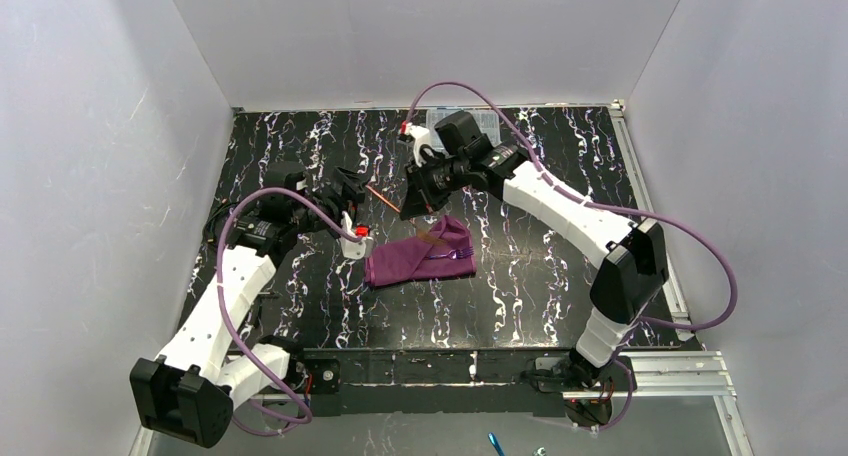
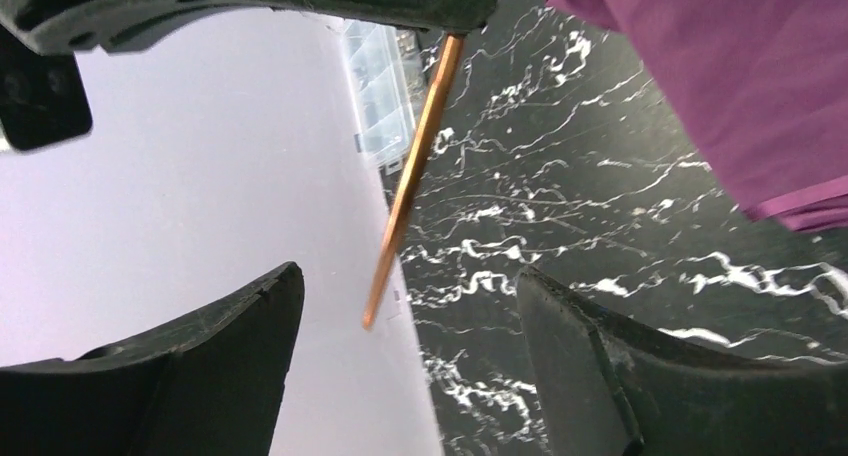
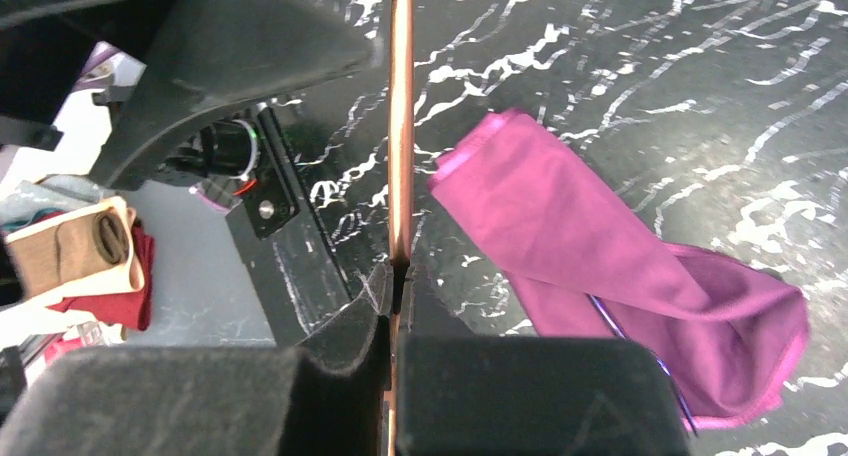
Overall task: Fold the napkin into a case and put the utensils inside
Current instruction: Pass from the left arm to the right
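**Copper stick pinched by right gripper, left gripper spread around its free end**

Top view: the right gripper point(image 1: 411, 202) is clenched partway along the copper-brown utensil point(image 1: 384, 198), which is held up off the table point(image 1: 300, 306). The stick slants toward the left gripper point(image 1: 354, 214), whose fingers are spread apart. The napkin point(image 1: 415, 259) lies near mid-table, just below both grippers, folded into a narrow elongated pouch. The purple utensil point(image 1: 452, 255) lies along its right part. I cannot tell if it is on the cloth or inside it. A clear plastic box point(image 1: 482, 122) sits at the far edge, behind the right arm.

Left wrist: the left gripper point(image 2: 407, 276) is released, with its fingers point(image 2: 210, 366) wide apart. The copper-brown utensil point(image 2: 410, 176) runs down between them, its free tip touching neither finger. Its upper end is under a black finger at the top of the frame. A napkin point(image 2: 720, 86) corner fills the upper right. The clear plastic box point(image 2: 380, 86) is in the background.

Right wrist: the right gripper point(image 3: 398, 276) is closed tight on the copper-brown utensil point(image 3: 402, 116), which sticks straight out from the pinch. The napkin point(image 3: 590, 256) lies flat on the table to the right, not touching the stick. A thin purple utensil point(image 3: 640, 354) shows as a line at its fold. Tan and red cloths point(image 3: 90, 251) lie off the table at the left.
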